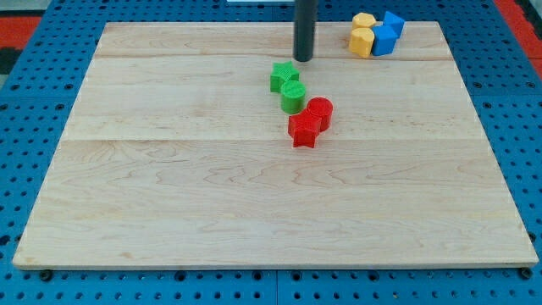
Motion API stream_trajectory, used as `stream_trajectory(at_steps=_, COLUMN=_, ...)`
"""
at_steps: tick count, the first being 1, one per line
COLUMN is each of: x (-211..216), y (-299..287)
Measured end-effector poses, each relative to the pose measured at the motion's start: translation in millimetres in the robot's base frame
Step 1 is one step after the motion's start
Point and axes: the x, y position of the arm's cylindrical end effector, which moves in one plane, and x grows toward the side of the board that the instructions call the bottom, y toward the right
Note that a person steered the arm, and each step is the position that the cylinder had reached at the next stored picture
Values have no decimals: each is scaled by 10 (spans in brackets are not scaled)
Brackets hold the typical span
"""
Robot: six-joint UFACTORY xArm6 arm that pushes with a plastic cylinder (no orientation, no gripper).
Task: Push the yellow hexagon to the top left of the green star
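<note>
So the pale wooden board [169,195] is laid over a blue pegboard [34,102], and no jaws are carried here, just a dark rod whose tip [303,59] is moving just up and right of the green star [284,77]. A green cylinder [293,97] is pressed against that star's lower right, with a red star [303,130] and red cylinder [320,112] found just past it. The yellow hexagon [362,41] is tucked well up and right of the green star, bunched with another yellow block [365,21] and two blue blocks [384,40] [394,23].

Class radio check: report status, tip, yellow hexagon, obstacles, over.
My tip just up and right of green star, touching nothing. Yellow hexagon at view's top right beside blue blocks, not yet pushed. Path between them open.
</note>
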Motion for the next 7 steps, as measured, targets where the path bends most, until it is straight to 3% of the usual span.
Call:
stream_trajectory(at_steps=3, x=-28, y=1891)
stream_trajectory(at_steps=5, x=-453, y=2254)
stream_trajectory(at_steps=7, x=-873, y=1514)
